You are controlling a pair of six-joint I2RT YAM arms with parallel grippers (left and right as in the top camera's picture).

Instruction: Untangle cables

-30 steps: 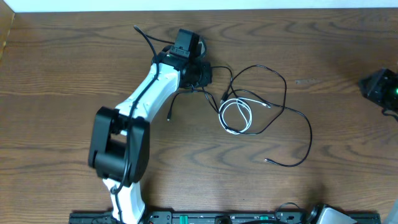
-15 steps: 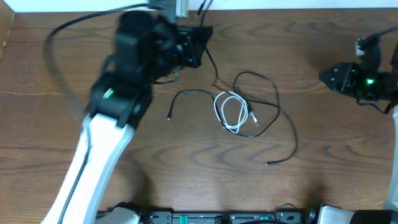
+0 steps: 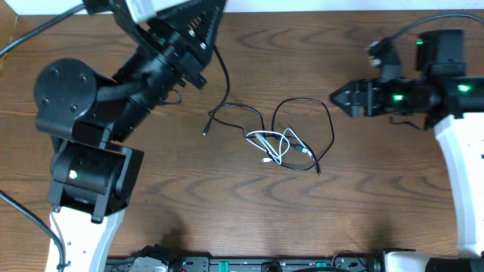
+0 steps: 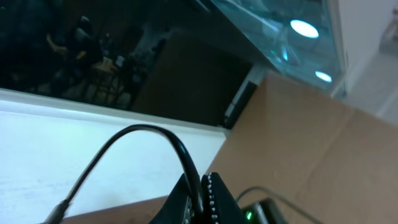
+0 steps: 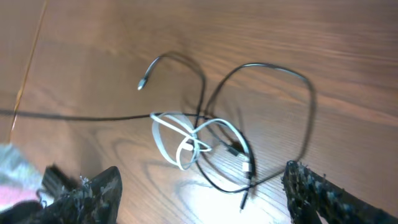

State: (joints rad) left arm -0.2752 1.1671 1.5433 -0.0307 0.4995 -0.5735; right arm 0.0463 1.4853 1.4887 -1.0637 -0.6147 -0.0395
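The cables lie tangled mid-table: a thin black cable (image 3: 306, 103) in wide loops and a white cable (image 3: 274, 143) coiled inside them. My left gripper (image 3: 212, 30) is raised high at the back left and is shut on the black cable, which hangs from it down to the tangle. In the left wrist view the black cable (image 4: 155, 132) arcs out from between the closed jaws of the left gripper (image 4: 202, 196). My right gripper (image 3: 338, 99) stands open just right of the tangle, nothing between its fingers. From the right gripper (image 5: 202, 199), the white cable (image 5: 163, 140) and black cable (image 5: 273, 67) lie ahead.
The raised left arm (image 3: 98, 113) covers much of the table's left side. A loose black plug end (image 3: 206, 133) lies left of the tangle. A white wall and a cardboard box (image 4: 298, 143) stand behind the table's far edge.
The left arm has lifted and swung back with the black cable, dragging the tangle tighter and leftward. The right arm has come in from the right and its jaws have opened.
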